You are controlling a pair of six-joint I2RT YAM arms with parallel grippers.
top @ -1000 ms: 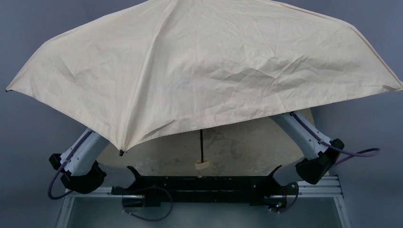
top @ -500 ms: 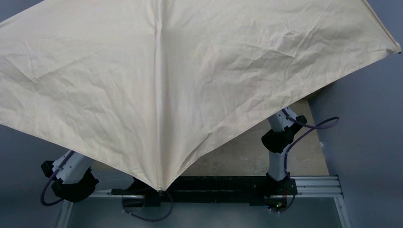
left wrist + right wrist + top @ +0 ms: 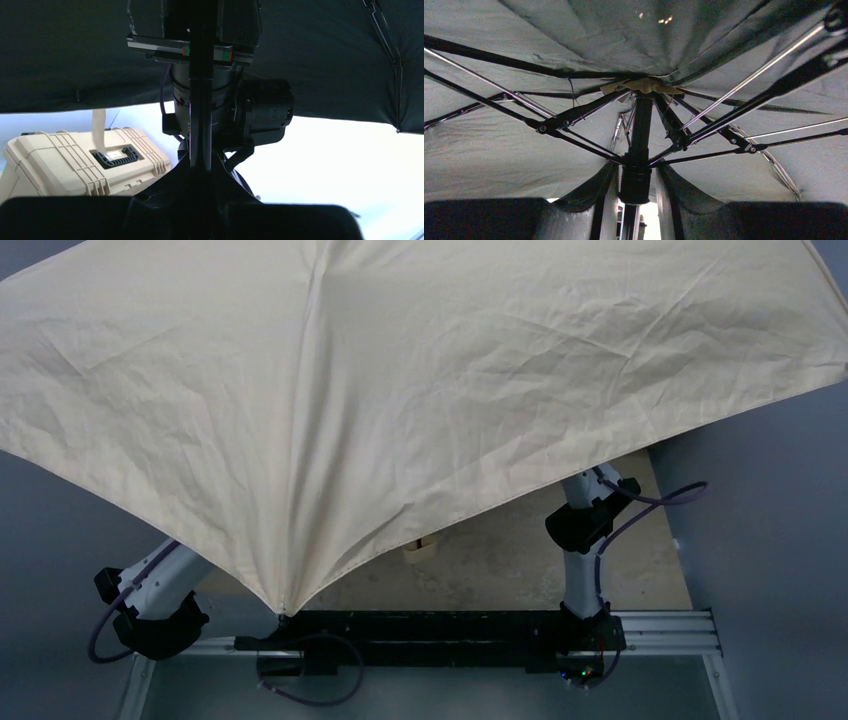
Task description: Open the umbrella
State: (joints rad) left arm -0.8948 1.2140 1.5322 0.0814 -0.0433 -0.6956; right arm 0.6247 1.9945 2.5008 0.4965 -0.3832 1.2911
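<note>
The umbrella [image 3: 420,390] is spread, its beige canopy wider than the table and covering both grippers from above. Its small cream handle [image 3: 418,549] peeks out below the canopy's near edge. In the left wrist view my left gripper [image 3: 202,161] is shut on the thin black shaft [image 3: 201,115], which runs straight up under the black underside [image 3: 75,50]. The right wrist view looks up the shaft to the ribs and hub [image 3: 644,87]. My right gripper [image 3: 637,172] stands open, its fingers [image 3: 609,175] either side of the black runner [image 3: 636,182] with small gaps.
A tan hard toolbox [image 3: 75,165] stands beyond the left gripper, with a cream strap [image 3: 98,127] hanging before it. The right arm's wrist [image 3: 260,112] is close behind the shaft. The arms' elbows [image 3: 155,605] [image 3: 585,522] show outside the canopy, above the black base rail [image 3: 430,625].
The canopy swung up and toward the camera, then its near tip shifted left, uncovering the cream handle again. The right arm folded inward, and its jaws parted from the runner.
</note>
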